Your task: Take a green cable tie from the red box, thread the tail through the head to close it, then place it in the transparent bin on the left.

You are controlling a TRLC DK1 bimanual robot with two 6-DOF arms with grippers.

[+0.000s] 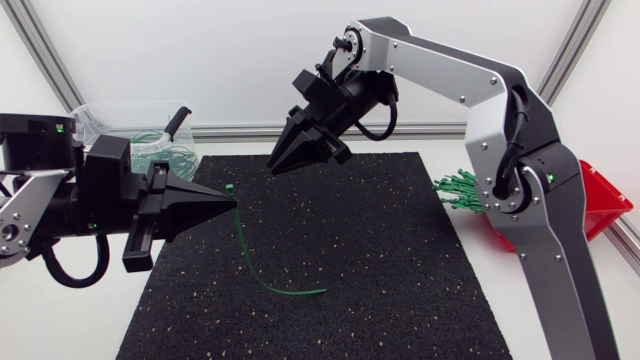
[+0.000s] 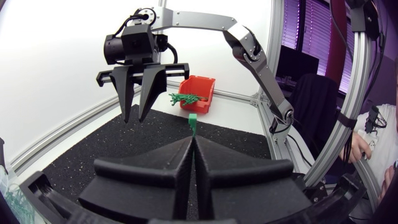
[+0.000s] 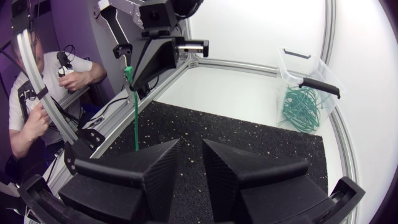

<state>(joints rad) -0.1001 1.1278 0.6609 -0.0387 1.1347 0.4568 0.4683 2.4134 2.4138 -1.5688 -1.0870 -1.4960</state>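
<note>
**Speckled black mat (image 1: 380, 260), one green tie pinched near its head**

Black rubbery matting flecked with pale specks covers the middle of a smooth white table (image 1: 90, 320), which has aluminium rails along its edges.

The left gripper (image 1: 232, 204) is a matte black wedge over the mat's left edge. Its two broad fingers are pressed together on the green cable tie (image 1: 250, 265). The small square head pokes up just past the fingertips. The thin, flexible tail drops in a curve to the mat, and its end lies flat there.

The right gripper (image 1: 277, 170) hangs above the mat's far part with its tips pointing down toward the tie's head, near it but apart. A narrow gap shows between its fingers, and nothing is in it.

The red box (image 1: 600, 200) is glossy plastic and sits off the mat on the right, with loose ties (image 1: 460, 190) bristling from its open side. The transparent bin (image 1: 110, 115) stands at the far left and holds looped ties (image 1: 165, 150).
</note>
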